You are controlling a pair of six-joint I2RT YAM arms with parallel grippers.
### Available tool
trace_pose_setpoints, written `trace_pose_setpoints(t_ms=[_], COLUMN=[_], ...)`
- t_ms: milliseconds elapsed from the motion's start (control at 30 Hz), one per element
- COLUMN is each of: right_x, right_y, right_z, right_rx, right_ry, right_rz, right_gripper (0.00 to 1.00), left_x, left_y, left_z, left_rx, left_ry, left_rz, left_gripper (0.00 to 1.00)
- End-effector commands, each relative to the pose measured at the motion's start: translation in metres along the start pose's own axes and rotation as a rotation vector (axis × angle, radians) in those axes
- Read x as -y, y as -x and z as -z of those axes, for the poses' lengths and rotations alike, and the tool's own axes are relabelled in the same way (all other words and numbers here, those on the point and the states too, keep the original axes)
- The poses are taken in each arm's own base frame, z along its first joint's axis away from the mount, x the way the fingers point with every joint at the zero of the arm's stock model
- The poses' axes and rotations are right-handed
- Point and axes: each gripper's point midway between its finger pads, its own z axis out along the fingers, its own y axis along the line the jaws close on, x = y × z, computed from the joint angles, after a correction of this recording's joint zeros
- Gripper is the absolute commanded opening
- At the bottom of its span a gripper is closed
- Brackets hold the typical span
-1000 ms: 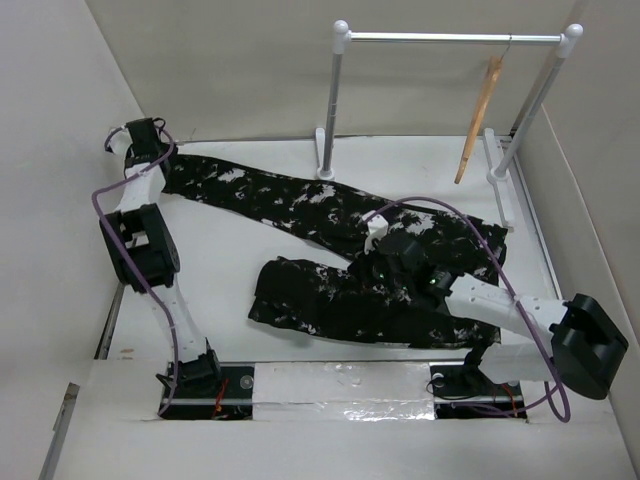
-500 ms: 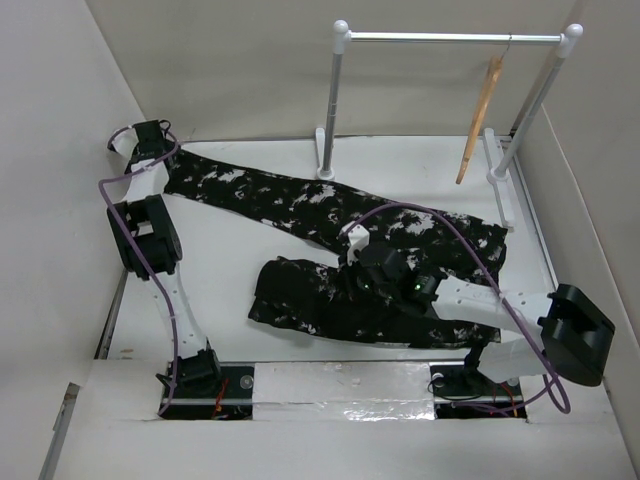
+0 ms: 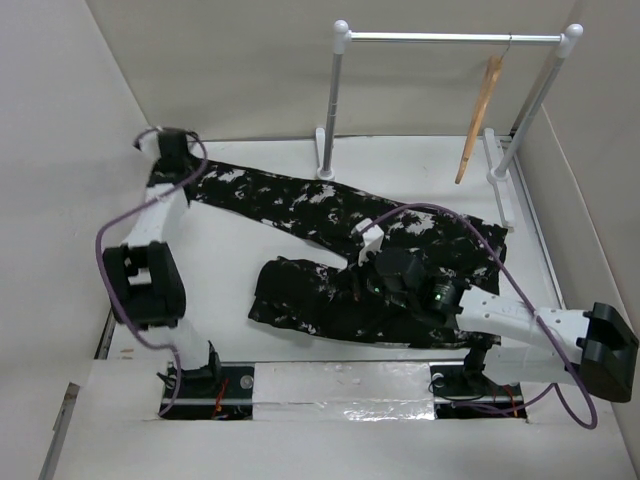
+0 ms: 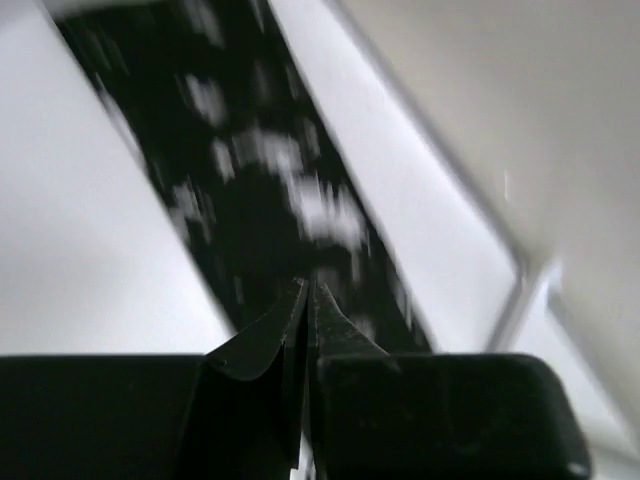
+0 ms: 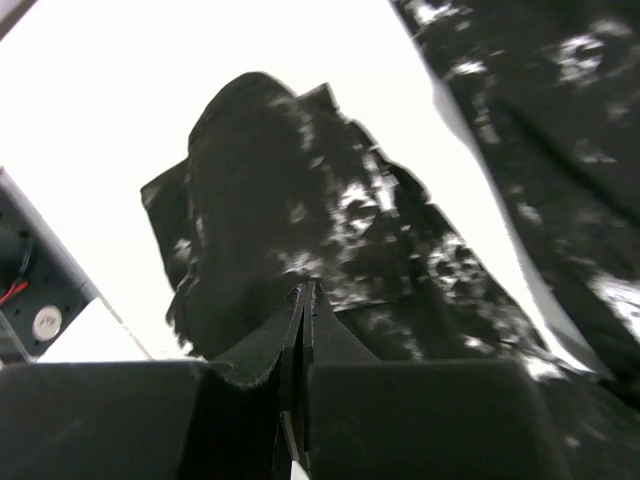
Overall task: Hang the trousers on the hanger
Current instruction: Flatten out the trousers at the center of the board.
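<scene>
The black, white-splattered trousers (image 3: 330, 215) lie flat on the white table. One leg runs to the far left and the other is folded back near the front (image 3: 300, 295). The tan wooden hanger (image 3: 480, 115) hangs empty from the rack's rail at the back right. My left gripper (image 3: 178, 152) is shut and hovers at the far-left leg end; the left wrist view shows its shut tips (image 4: 308, 285) over the blurred leg (image 4: 250, 170). My right gripper (image 3: 372, 262) is shut above the trousers' middle; the right wrist view shows its tips (image 5: 303, 287) over the folded leg (image 5: 280, 200).
The white pole rack (image 3: 450, 38) stands at the back with its posts' feet on the table (image 3: 325, 165). Its right foot (image 3: 500, 180) is beside the trousers' waist. White walls close in the table on the left, back and right. Purple cables loop off both arms.
My left gripper has swung right from the far-left corner to the leg end. My right arm has risen a little, and its gripper has shifted a little left over the trousers.
</scene>
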Motion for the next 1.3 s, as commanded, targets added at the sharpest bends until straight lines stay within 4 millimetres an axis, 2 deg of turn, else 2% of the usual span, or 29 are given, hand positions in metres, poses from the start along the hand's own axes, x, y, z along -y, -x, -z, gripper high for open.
trace_pose_setpoints(t_ms=[0, 33, 67, 100, 133, 167, 200, 233, 267, 300, 333, 367, 400, 433, 467, 533, 600, 767, 900, 1167, 1267], right_x=[0.011, 0.012, 0.013, 0.013, 0.011, 0.012, 0.012, 0.012, 0.013, 0.013, 0.013, 0.015, 0.015, 0.015, 0.014, 0.015, 0.016, 0.020, 0.023, 0.020, 0.019], right_y=[0.011, 0.014, 0.011, 0.012, 0.015, 0.014, 0.013, 0.015, 0.014, 0.013, 0.014, 0.008, 0.007, 0.006, 0.008, 0.006, 0.002, -0.002, -0.002, -0.005, -0.005], right_z=[0.010, 0.014, 0.016, 0.019, 0.023, 0.025, 0.026, 0.029, 0.029, 0.030, 0.031, 0.033, 0.033, 0.033, 0.034, 0.033, 0.032, 0.033, 0.032, 0.025, 0.023], right_rx=[0.062, 0.070, 0.067, 0.071, 0.085, 0.087, 0.088, 0.096, 0.097, 0.097, 0.099, 0.076, 0.075, 0.072, 0.076, 0.073, 0.061, 0.047, 0.049, 0.028, 0.025], right_ry=[-0.061, -0.065, -0.064, -0.058, -0.045, -0.044, -0.042, -0.039, -0.040, -0.040, -0.038, -0.045, -0.045, -0.043, -0.036, -0.041, -0.043, -0.065, -0.080, -0.077, -0.075], right_rz=[-0.008, -0.013, -0.012, -0.013, -0.019, -0.021, -0.024, -0.028, -0.026, -0.028, -0.029, -0.024, -0.024, -0.025, -0.026, -0.027, -0.024, -0.020, -0.019, -0.016, -0.017], right_gripper=[0.00, 0.00, 0.00, 0.00, 0.00, 0.00, 0.00, 0.00, 0.00, 0.00, 0.00, 0.00, 0.00, 0.00, 0.00, 0.00, 0.00, 0.00, 0.00, 0.00, 0.00], left_x=[0.028, 0.043, 0.017, 0.024, 0.007, -0.030, -0.039, -0.050, -0.074, -0.075, -0.084, -0.096, -0.099, -0.099, -0.107, -0.111, -0.125, -0.128, -0.144, -0.147, -0.134], left_y=[-0.100, -0.099, -0.135, -0.144, -0.156, -0.179, -0.184, -0.181, -0.196, -0.188, -0.196, -0.208, -0.212, -0.215, -0.226, -0.240, -0.252, -0.260, -0.266, -0.281, -0.275], left_z=[0.074, 0.108, 0.118, 0.152, 0.160, 0.161, 0.169, 0.187, 0.188, 0.201, 0.206, 0.206, 0.209, 0.216, 0.214, 0.214, 0.206, 0.201, 0.197, 0.200, 0.202], left_rx=[-0.181, -0.144, -0.200, -0.199, -0.222, -0.262, -0.269, -0.260, -0.289, -0.260, -0.286, -0.312, -0.324, -0.346, -0.373, -0.422, -0.449, -0.466, -0.469, -0.523, -0.508], left_ry=[-0.232, -0.333, -0.308, -0.378, -0.347, -0.291, -0.299, -0.324, -0.290, -0.341, -0.341, -0.331, -0.340, -0.373, -0.362, -0.368, -0.309, -0.303, -0.237, -0.272, -0.327], left_rz=[-0.080, -0.100, -0.139, -0.149, -0.119, -0.112, -0.088, -0.053, -0.022, 0.015, 0.026, 0.047, 0.063, 0.077, 0.081, 0.088, 0.072, 0.060, 0.046, 0.060, 0.078], left_gripper=[0.00, 0.00, 0.00, 0.00, 0.00, 0.00, 0.00, 0.00, 0.04, 0.21, 0.29, 0.36, 0.45, 0.49, 0.50, 0.50, 0.49, 0.48, 0.46, 0.48, 0.43])
